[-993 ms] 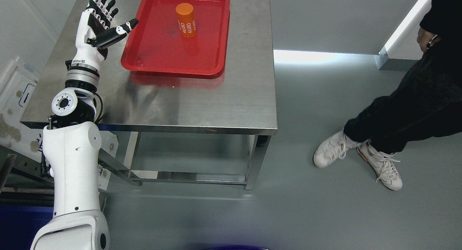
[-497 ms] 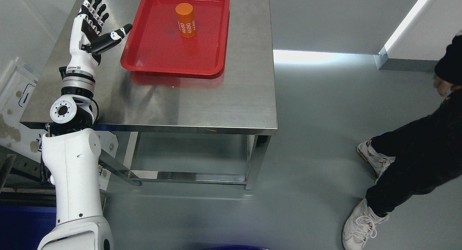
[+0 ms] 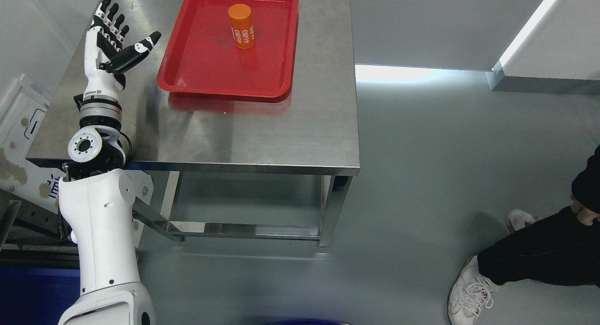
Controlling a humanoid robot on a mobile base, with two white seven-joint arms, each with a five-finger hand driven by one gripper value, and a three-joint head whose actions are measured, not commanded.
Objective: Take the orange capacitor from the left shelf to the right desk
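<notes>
Drawing back from the tray, left hand (image 3: 110, 41) fingers spread, capacitor (image 3: 241, 26) upright in tray (image 3: 197, 76)

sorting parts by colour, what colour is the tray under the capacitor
Red; the tray shows plainly in the head view.

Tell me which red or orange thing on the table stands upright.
The orange capacitor: a small cylinder standing on end inside the red tray, which lies flat and wide.

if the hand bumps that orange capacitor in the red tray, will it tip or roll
The orange capacitor stands upright and is taller than it is wide, so a push near its top would probably tip it. Being a cylinder, it would likely roll once down, though the red tray has a raised rim that should stop it. It looks rigid and smooth, perhaps slippery.
</notes>
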